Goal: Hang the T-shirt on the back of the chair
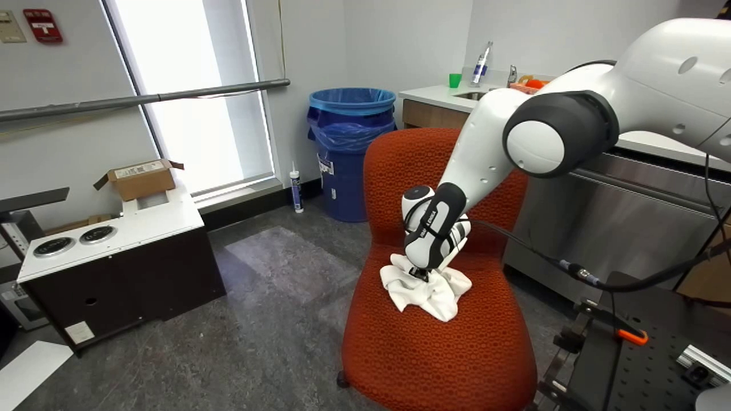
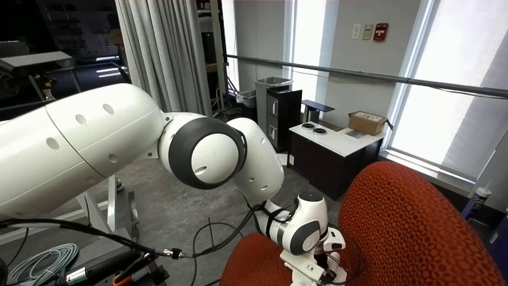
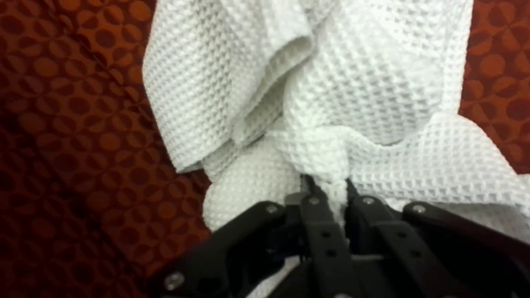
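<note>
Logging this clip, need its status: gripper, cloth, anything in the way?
Gripper closed on white cloth. Cloth bunched on chair seat, not yet over backrest. Sagging black cable might snag.

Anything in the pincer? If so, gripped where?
White waffle-weave cloth, by a bunched-up fold pinched in the closed pincer. Whether that fold is hem or middle, can't tell.

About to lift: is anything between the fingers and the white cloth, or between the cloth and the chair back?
No obstacle visible. The fingers pinch a fold of the white cloth; apart from the robot's own arm, nothing shows between that cloth and the chair back.
</note>
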